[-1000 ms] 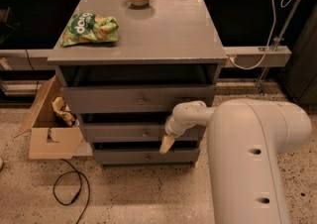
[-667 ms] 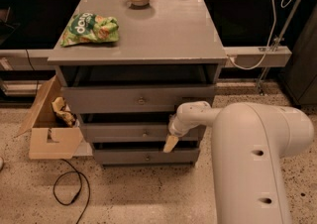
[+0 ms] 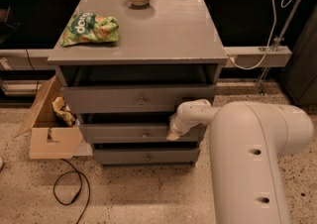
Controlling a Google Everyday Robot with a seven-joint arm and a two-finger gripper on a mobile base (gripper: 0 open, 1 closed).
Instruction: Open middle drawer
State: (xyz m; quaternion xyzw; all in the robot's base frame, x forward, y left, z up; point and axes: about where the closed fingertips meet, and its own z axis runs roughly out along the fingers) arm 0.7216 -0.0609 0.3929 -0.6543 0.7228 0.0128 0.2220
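Grey three-drawer counter (image 3: 163, 34), middle drawer (image 3: 114, 133) between the taller top one and the shorter bottom one, white tool (image 3: 174, 133) at its front, right of the knob (image 3: 145, 134), grip state impossible to tell.

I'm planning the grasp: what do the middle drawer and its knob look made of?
The middle drawer looks like wood under matte grey paint: flat, even colour without glare, though no grain shows. Its knob seems metal: small, round, with a dull glint. The gripper is at the drawer's front, right of the knob.
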